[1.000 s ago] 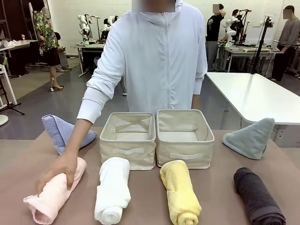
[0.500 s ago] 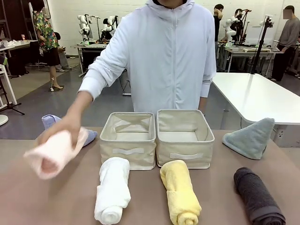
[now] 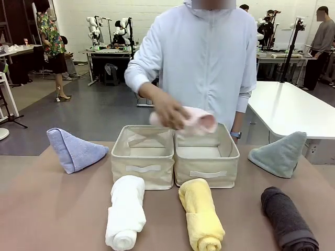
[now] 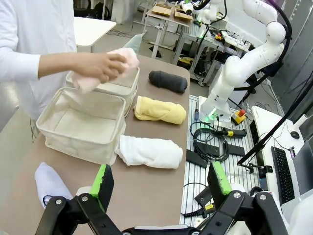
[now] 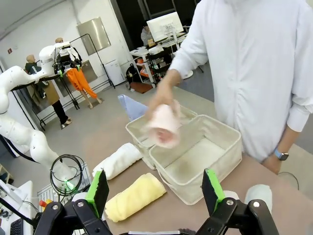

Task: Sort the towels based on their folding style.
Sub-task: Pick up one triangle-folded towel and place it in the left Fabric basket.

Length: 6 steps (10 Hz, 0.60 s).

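Now person's hand (image 3: 168,111) holds pink towel (image 3: 196,122) above baskets (image 3: 144,168); L pincer (image 4: 159,171), R pincer (image 5: 155,174) spread, empty.

Nubby terry-cloth towels (image 3: 125,212), matt beige woven-fabric baskets (image 3: 142,178), smooth matt brown tabletop (image 3: 57,209)

Looks like a robotics lab. Shows a long white worktable (image 3: 288,110), a black tripod stand (image 3: 292,52), a monitor (image 5: 164,25) on a far desk, coiled cables (image 4: 211,136), a keyboard (image 4: 283,169) and a red emergency-stop button (image 4: 240,112) beside the base of a white robot arm (image 4: 244,68).
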Each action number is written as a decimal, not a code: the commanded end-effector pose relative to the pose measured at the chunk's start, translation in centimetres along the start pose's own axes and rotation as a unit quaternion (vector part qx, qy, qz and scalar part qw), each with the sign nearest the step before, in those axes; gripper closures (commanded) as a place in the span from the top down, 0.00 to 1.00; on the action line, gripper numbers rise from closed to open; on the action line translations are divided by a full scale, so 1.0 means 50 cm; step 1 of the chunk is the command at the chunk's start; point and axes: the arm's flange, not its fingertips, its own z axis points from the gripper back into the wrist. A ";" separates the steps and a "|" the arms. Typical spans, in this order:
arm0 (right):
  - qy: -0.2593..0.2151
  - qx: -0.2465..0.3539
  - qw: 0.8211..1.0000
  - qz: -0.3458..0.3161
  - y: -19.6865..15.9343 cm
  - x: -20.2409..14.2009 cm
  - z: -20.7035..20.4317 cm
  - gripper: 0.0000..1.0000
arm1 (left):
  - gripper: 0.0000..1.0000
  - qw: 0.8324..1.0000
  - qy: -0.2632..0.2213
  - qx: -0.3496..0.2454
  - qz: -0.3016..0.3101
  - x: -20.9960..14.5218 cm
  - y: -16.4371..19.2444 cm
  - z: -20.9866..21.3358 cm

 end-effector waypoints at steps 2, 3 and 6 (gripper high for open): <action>-0.013 0.007 1.000 0.008 -0.007 0.003 -0.004 1.00 | 1.00 1.000 -0.009 -0.003 -0.008 0.003 0.000 0.002; -0.013 0.007 1.000 0.008 -0.007 0.003 -0.004 1.00 | 1.00 1.000 -0.009 -0.003 -0.008 0.003 0.000 0.002; -0.013 0.007 1.000 0.008 -0.007 0.003 -0.004 1.00 | 1.00 0.983 0.113 0.100 0.100 0.009 0.082 -0.100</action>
